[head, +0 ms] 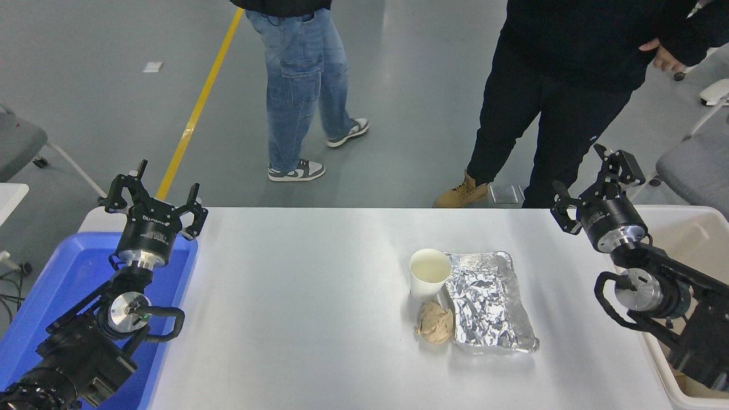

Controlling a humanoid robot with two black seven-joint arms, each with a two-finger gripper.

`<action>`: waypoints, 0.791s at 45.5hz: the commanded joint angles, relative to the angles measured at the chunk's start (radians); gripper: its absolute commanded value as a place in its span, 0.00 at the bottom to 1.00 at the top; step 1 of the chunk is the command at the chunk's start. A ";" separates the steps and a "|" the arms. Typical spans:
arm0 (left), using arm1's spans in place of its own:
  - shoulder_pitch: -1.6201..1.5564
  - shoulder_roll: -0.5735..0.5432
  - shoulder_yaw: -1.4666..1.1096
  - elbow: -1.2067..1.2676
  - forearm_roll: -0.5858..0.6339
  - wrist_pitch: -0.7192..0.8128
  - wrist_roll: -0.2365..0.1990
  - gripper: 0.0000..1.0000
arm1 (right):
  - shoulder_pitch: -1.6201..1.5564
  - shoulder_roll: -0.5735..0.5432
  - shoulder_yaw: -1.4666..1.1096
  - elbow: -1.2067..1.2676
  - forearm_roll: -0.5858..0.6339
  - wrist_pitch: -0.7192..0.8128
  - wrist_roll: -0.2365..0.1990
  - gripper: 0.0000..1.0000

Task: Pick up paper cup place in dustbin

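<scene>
The white paper cup stands upright on the white table, right of centre, touching the left edge of a foil tray. The off-white dustbin sits at the table's right edge, partly hidden behind my right arm. My right gripper is open and empty, raised near the table's far right, well right of the cup. My left gripper is open and empty, parked at the far left over a blue tray.
A rectangular foil tray lies right of the cup, a crumpled brown paper ball just in front of it. A blue tray sits at the left edge. Two people stand beyond the far side. A grey chair is at the right.
</scene>
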 commanded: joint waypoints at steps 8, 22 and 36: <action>0.000 0.000 0.000 -0.001 0.000 0.000 0.000 0.98 | 0.704 0.095 -1.114 -0.004 0.205 0.005 -0.172 1.00; 0.000 0.000 0.000 0.001 0.000 0.000 0.000 0.98 | 0.985 0.404 -1.634 0.010 0.207 0.273 -0.222 1.00; 0.000 0.000 0.000 0.001 0.000 0.000 0.000 0.98 | 1.208 0.526 -1.685 0.083 0.188 0.662 -0.221 1.00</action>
